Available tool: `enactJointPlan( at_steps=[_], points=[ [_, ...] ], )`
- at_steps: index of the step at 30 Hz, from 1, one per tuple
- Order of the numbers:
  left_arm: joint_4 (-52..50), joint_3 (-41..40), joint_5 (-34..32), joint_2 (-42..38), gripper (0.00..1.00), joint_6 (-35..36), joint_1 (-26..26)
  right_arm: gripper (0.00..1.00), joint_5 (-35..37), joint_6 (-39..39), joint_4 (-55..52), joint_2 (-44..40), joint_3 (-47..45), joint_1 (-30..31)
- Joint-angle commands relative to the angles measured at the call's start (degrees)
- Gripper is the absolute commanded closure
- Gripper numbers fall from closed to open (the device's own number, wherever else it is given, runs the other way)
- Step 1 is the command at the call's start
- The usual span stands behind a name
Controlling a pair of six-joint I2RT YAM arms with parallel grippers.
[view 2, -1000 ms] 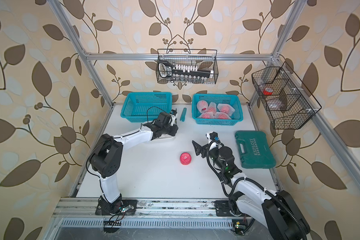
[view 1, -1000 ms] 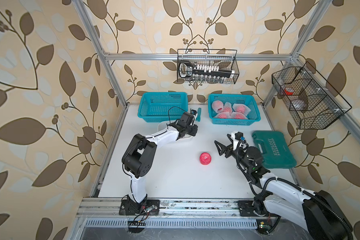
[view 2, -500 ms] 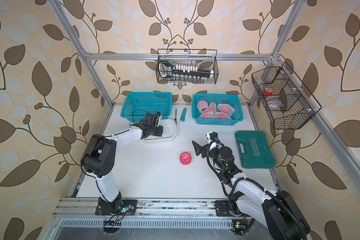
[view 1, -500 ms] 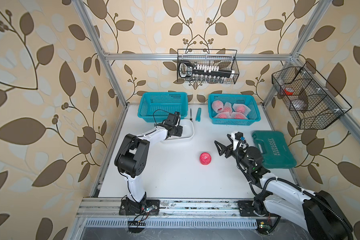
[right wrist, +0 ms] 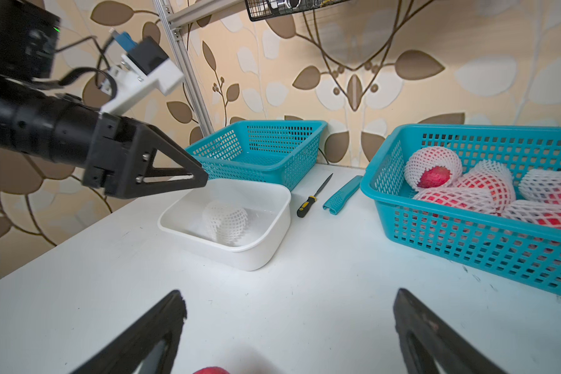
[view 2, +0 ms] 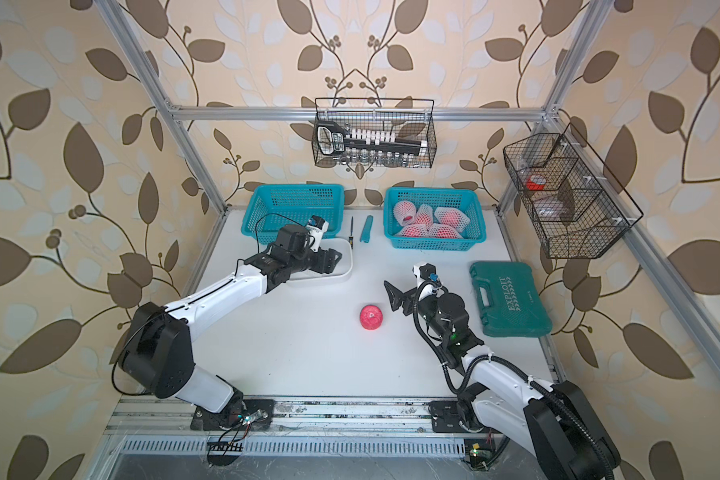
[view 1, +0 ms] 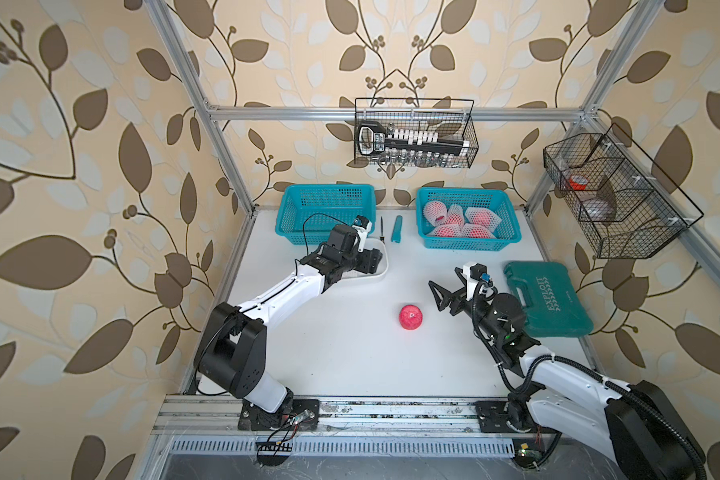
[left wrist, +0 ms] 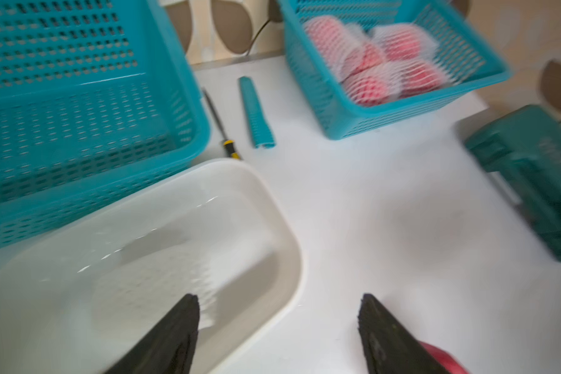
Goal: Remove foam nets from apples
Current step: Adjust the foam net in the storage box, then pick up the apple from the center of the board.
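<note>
Early stage, by the look of it: one of roughly six done. Inside the white tub [right wrist: 240, 259], a single empty foam net [right wrist: 226, 223], loose and slumped, touching no fruit. Well apart from the tub, out on the open table [view 1: 350, 361] toward the robot's side, one bare apple [view 1: 411, 316]. Beyond the tub and off to its right, a teal basket [view 1: 470, 245] with about five netted apples [view 1: 435, 210], all left to strip. Just behind the tub, a second teal basket [view 1: 292, 232], empty; perhaps meant for stripped fruit, though no way to tell.

Left gripper [left wrist: 279, 299] over the tub's edge, jaws spread wide, nothing between them. Right gripper [right wrist: 290, 296] well apart from the tub, on the bare apple's side, likewise spread wide and carrying nothing.

Nets: white soft foam mesh, diamond-shaped holes, tube-like, probably springy and prone to snag on a fingertip. Apples: round, red-pink, faintly mottled skin. Tub: smooth glossy plastic, rectangular with rounded corners. Baskets: rigid perforated plastic, rectangular, flared walls.
</note>
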Motion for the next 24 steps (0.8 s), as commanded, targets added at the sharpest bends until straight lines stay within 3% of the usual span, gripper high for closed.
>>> enactJointPlan(
  at_steps=[1, 7, 13, 17, 21, 24],
  points=[
    [-1.09, -0.20, 6.70, -1.03, 0.11, 5.23, -6.56, 0.00, 2.07, 0.24, 2.88, -2.05, -1.74, 0.21],
    [4.67, -8.83, 14.38, -1.90, 0.04, 4.67, -8.64, 0.00, 3.88, 0.63, -3.46, -9.07, -2.41, 0.30],
    [5.73, -9.89, 13.90, 1.65, 0.01, 5.87, -12.94, 0.00, 4.60, 1.85, -15.76, -22.32, -7.72, 0.38],
    [7.92, -10.64, 13.26, 3.43, 0.01, 5.91, -14.52, 0.00, 7.29, 1.30, -13.42, -28.85, -11.71, 0.28],
    [6.42, -8.89, 10.38, 6.42, 0.01, 7.76, -17.55, 0.00, 9.66, 0.15, -8.91, -25.89, -11.51, 0.24],
    [7.87, -9.12, 8.36, 8.74, 0.01, 6.37, -18.03, 0.00, 5.75, 0.89, -7.36, -20.76, -10.36, 0.28]
  ],
)
